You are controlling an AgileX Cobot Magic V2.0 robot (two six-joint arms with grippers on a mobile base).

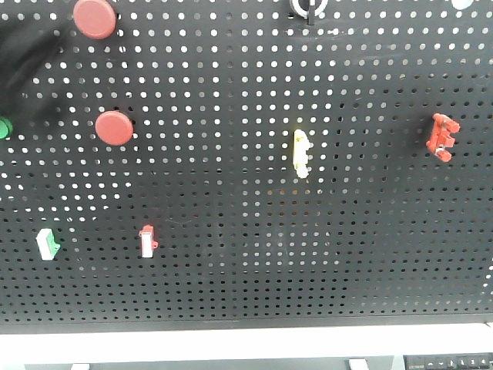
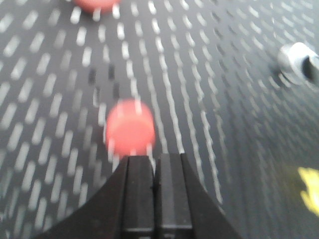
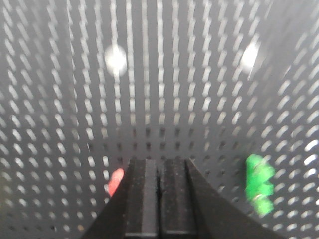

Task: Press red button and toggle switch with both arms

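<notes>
Two round red buttons sit on the black pegboard, an upper one [image 1: 94, 17] and a lower one [image 1: 114, 127]. The toggle switch [image 1: 308, 8], black with a silver ring, is cut by the top edge. In the left wrist view my left gripper [image 2: 154, 158] is shut and empty, its tips just below a red button [image 2: 129, 128]; another red button [image 2: 94, 4] lies beyond and the toggle switch [image 2: 299, 62] is far right. My right gripper [image 3: 159, 162] is shut and empty, facing bare pegboard; the toggle switch does not show in its view.
A pale yellow oblong piece [image 1: 302, 153], a red bracket piece [image 1: 441, 136], a red-and-white piece [image 1: 147, 240] and a green-and-white piece [image 1: 48, 243] are mounted on the board. A dark blurred arm [image 1: 23, 58] fills the top left. The right wrist view shows a green piece [image 3: 260, 183].
</notes>
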